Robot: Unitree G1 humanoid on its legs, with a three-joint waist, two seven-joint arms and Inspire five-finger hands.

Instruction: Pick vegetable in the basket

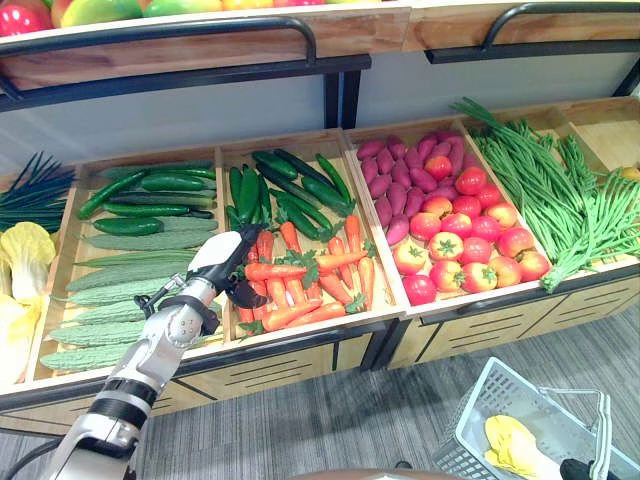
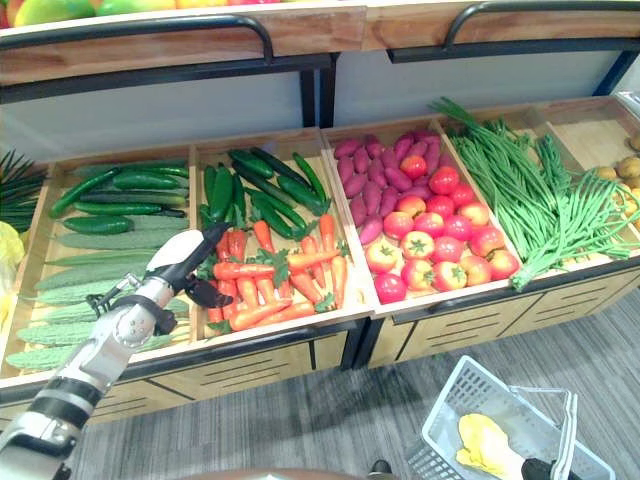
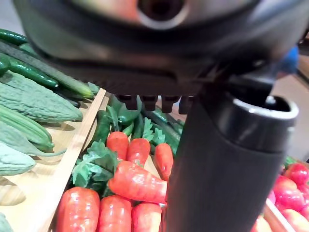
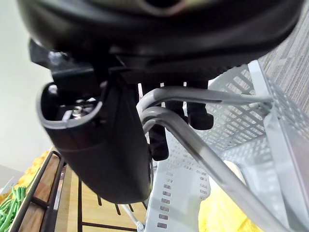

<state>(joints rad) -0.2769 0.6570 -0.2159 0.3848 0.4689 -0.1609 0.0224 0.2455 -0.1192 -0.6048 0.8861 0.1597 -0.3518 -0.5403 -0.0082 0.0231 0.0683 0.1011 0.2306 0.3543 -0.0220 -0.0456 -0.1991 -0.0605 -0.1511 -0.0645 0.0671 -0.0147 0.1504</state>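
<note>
Orange carrots [image 1: 300, 285] just under straight-fingered left hand [image 1: 222, 262]; right hand [image 4: 96, 145] grips basket handle [image 4: 207, 95].

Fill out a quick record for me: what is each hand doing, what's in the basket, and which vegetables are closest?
Left hand: open, poised over the carrots, holding nothing
Right hand: fingers curled round the basket handle
Basket: grey, low on the robot's right, with one yellow item inside
Bin right of carrots: purple sweet potatoes and tomatoes
</note>
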